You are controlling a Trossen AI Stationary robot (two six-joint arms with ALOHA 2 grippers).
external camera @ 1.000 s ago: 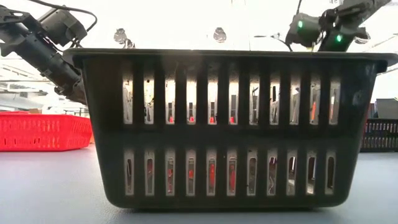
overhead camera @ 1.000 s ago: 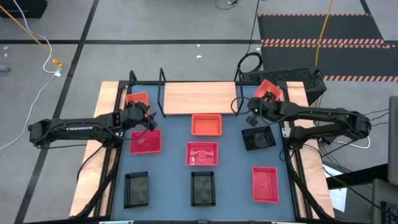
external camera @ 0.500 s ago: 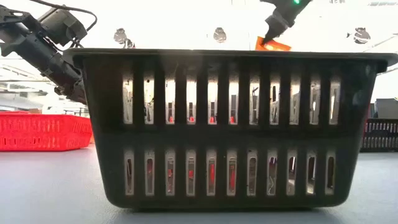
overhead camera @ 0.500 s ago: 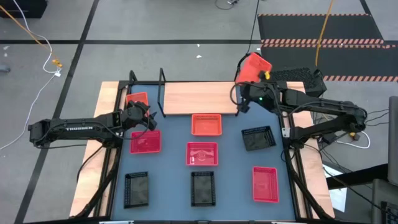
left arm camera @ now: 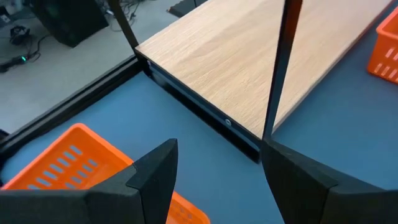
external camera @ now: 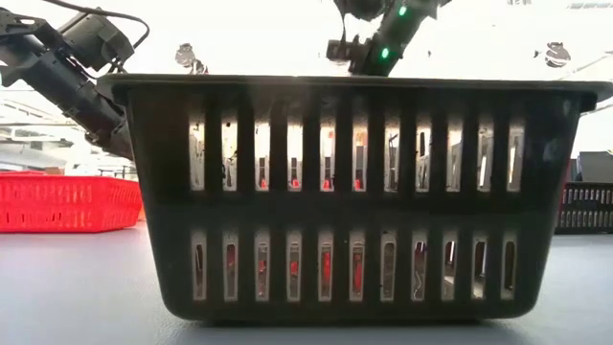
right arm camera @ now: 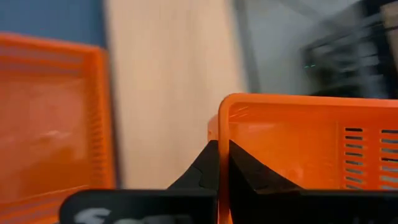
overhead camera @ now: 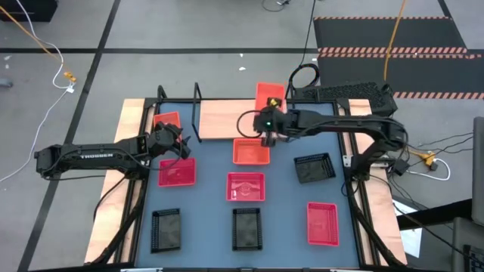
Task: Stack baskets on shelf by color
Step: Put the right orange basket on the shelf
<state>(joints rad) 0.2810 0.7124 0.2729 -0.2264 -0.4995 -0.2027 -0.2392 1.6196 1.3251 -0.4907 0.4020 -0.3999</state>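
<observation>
My right gripper reaches across the shelf's wooden board and is shut on an orange basket, which it holds over the board's far right part. My left gripper is open and touches nothing. It hovers near another orange basket, which sits on the blue table left of the shelf's black wire frame. A third orange basket rests on the table just in front of the board. In the left wrist view I see the open fingers, the orange basket and the board. My right gripper pinches one side wall of the orange basket at its rim, with one finger inside the basket and one outside. The fingers come from the table's near side. Whether the basket's bottom touches the board, I cannot tell.
Pinkish-red baskets and black baskets lie spread over the blue table. One black basket fills the low view. The shelf's wire uprights stand at the board's ends.
My right gripper has lifted the orange basket off the table beside the shelf's right end. It carried the basket up and toward the table's left, and now holds it over the board. The arm has swung across with it.
</observation>
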